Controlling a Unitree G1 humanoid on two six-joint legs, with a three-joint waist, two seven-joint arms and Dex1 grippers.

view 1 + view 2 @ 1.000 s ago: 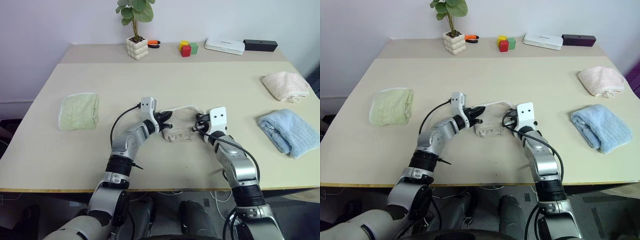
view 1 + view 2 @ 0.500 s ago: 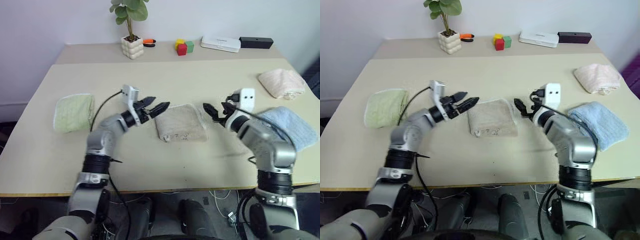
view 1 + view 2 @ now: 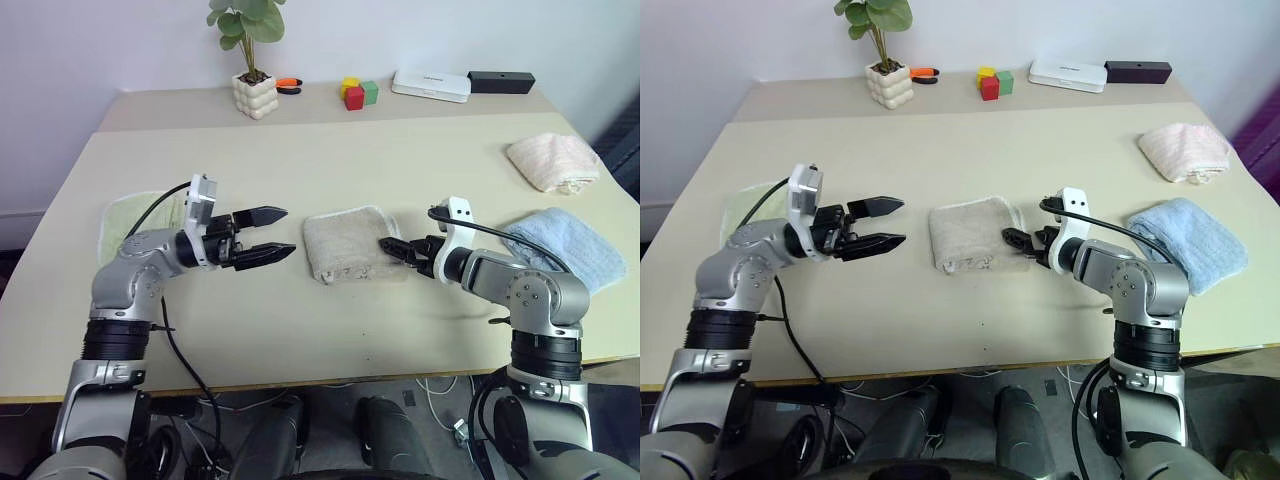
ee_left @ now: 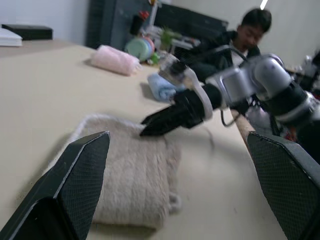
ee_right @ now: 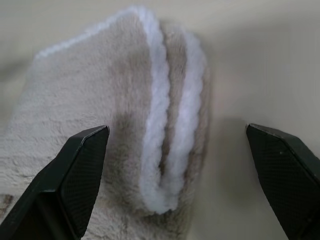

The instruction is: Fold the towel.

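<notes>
The towel (image 3: 350, 245) lies folded into a small beige-tan rectangle at the table's middle, and its white corded edge (image 5: 156, 125) shows doubled along the right side. My left gripper (image 3: 278, 232) hovers open to the left of it, pointing sideways at it with a clear gap between. My right gripper (image 3: 388, 246) is open, with its fingertips low at the towel's right edge, close to the doubled border. Nothing sits between either pair of fingers. The left wrist view shows the towel (image 4: 130, 170) with the right gripper's black fingers (image 4: 165, 117) at its far side.
A pale green towel (image 3: 125, 215) lies under my left arm. A blue towel (image 3: 560, 245) and a pinkish towel (image 3: 550, 160) lie at the right. A potted plant (image 3: 252, 95), coloured blocks (image 3: 355, 93), a white box (image 3: 430, 85) and a black box (image 3: 502, 82) line the back. A person (image 4: 250, 30) sits beyond the table.
Both grippers have opened and let go of the towel. The left arm has drawn away to the left and up. The right gripper swung out to the right, then came back to the towel's edge.
</notes>
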